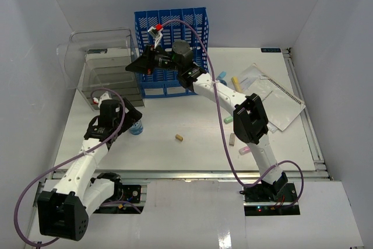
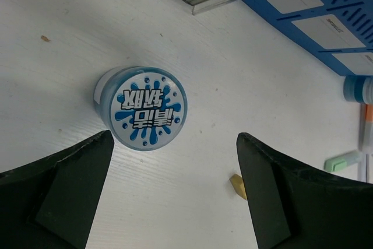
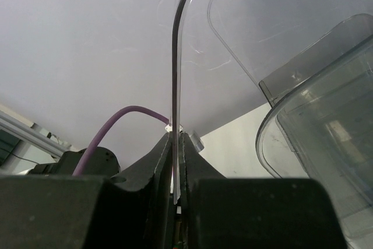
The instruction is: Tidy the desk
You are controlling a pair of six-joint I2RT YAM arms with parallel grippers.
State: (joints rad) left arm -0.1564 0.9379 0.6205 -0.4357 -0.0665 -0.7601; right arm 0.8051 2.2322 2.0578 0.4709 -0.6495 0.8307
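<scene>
The white desk (image 1: 175, 158) carries a round blue tub (image 1: 136, 126) with a splash-pattern lid (image 2: 145, 108) at its left. My left gripper (image 1: 129, 118) hovers just above and beside the tub, open (image 2: 175, 164), with nothing between the fingers; the tub lies ahead of the fingertips. My right gripper (image 1: 135, 66) reaches to the back left. It is shut (image 3: 177, 144) on the thin edge of the clear lid (image 3: 233, 33) of the clear plastic box (image 1: 108, 77), and the lid (image 1: 96, 44) stands raised.
A blue slotted file rack (image 1: 172, 33) stands at the back. A small tan piece (image 1: 179, 137) lies mid-desk, near the right finger of my left gripper (image 2: 238, 185). Several markers and erasers (image 1: 232, 139) lie by the right arm. A notebook and papers (image 1: 274, 94) sit at the right.
</scene>
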